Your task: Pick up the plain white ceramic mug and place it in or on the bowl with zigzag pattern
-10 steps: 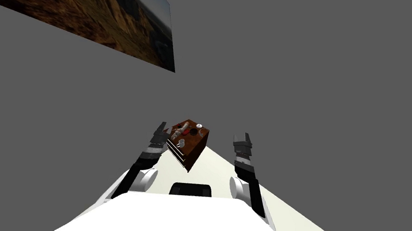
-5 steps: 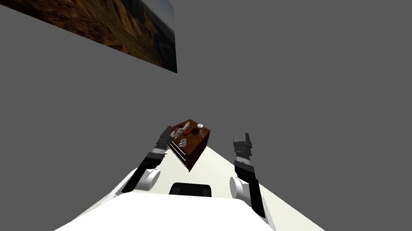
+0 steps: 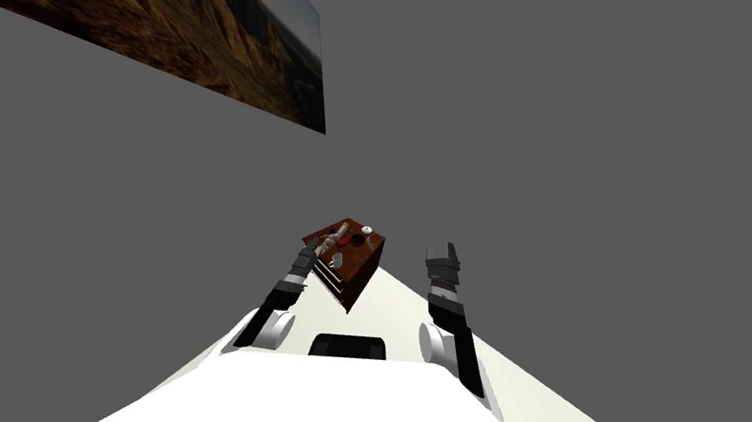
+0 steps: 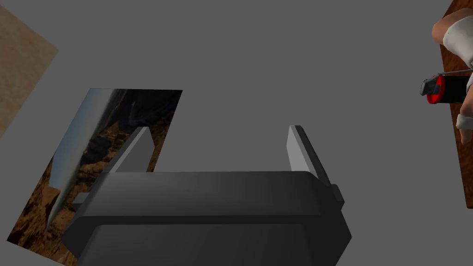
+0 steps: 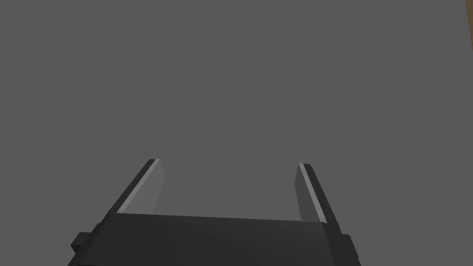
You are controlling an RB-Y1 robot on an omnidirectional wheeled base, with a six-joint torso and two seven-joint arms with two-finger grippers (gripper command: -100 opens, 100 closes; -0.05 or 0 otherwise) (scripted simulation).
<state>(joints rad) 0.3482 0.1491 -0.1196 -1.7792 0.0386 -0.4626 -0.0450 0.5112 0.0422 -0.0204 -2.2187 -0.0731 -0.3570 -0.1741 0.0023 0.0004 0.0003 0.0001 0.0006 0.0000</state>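
Two open, empty grippers; left gripper (image 4: 219, 131) just beside brown cabinet (image 3: 353, 267), right gripper (image 5: 229, 163) farther; mug perhaps atop it

The small reddish-brown drawer counter (image 3: 359, 271) looks like grained wood (fairly dull); the left gripper's (image 4: 219, 129) thin light grey fingers (image 4: 295, 150) look smooth and matt.
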